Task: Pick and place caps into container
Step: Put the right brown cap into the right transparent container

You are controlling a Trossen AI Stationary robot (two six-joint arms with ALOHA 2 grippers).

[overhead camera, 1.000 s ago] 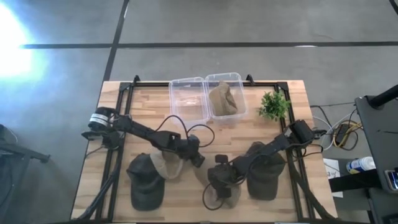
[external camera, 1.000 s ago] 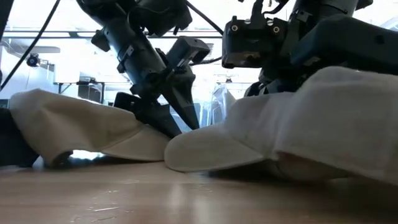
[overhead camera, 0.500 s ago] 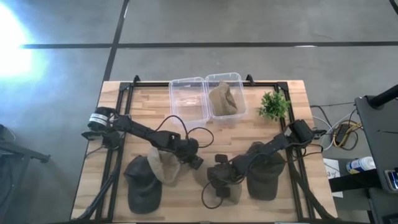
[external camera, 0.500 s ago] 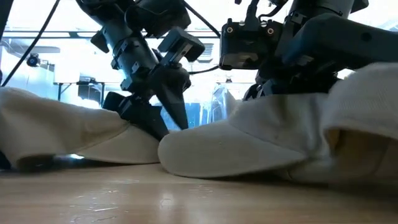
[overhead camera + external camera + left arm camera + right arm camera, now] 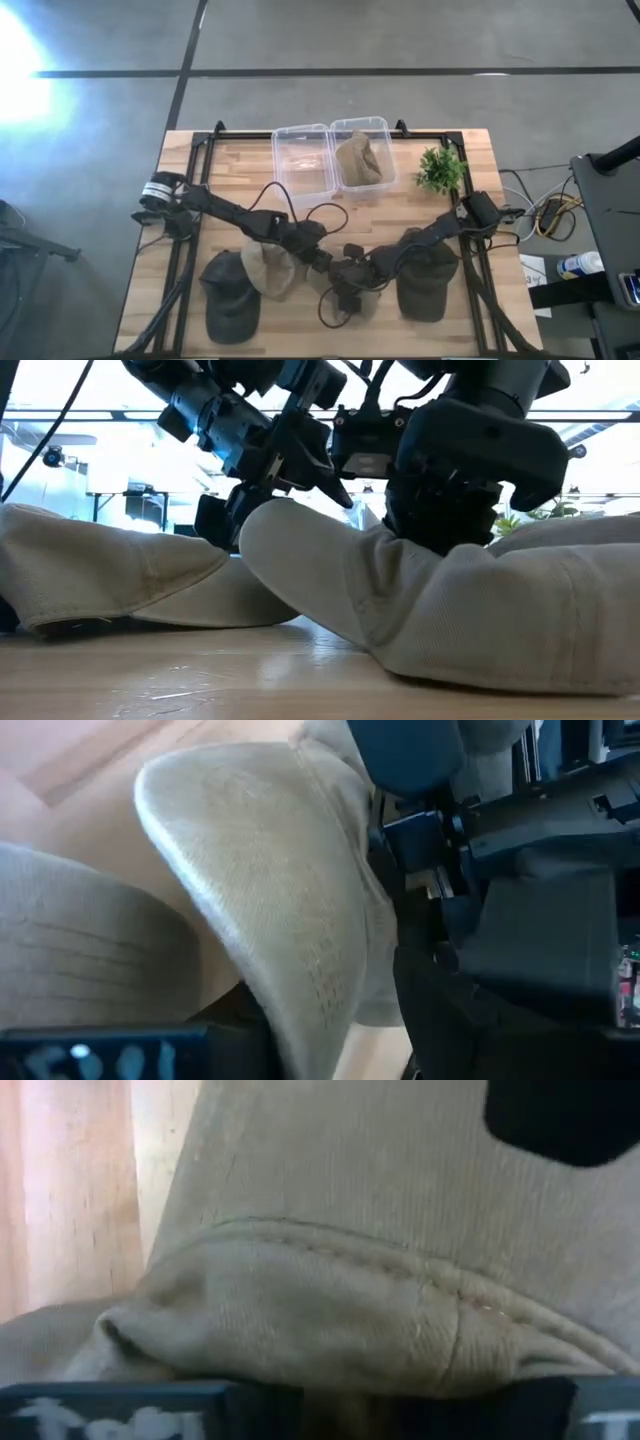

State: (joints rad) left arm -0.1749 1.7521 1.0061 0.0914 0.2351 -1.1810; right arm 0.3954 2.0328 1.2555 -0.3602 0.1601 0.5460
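A tan cap [image 5: 352,297] lies at the table's [image 5: 190,170] front middle, mostly covered by the two grippers that meet over it. In the low view this cap [image 5: 470,625] fills the right foreground, its brim [image 5: 300,575] curled up off the wood toward the grippers. The right gripper [image 5: 345,285] sits on top of it; the right wrist view shows mostly cap fabric [image 5: 350,1280] pressed close against the camera, and I cannot tell whether the fingers are spread or pinching. The left gripper [image 5: 320,262] reaches in from the left and touches the brim's edge; the left wrist view shows the brim [image 5: 270,920] just beside the right arm's dark body, and its fingers' state cannot be told either.

A second tan cap [image 5: 268,270] lies just left of the first, under the left arm, overlapping a dark cap [image 5: 228,298] at the front left. Another dark cap [image 5: 428,280] lies at the front right, under the right arm. A third tan cap [image 5: 358,158] rests inside the right compartment of the clear container [image 5: 300,160] at the table's back; the left compartment holds none. A small plant [image 5: 440,168] stands just right of the container.
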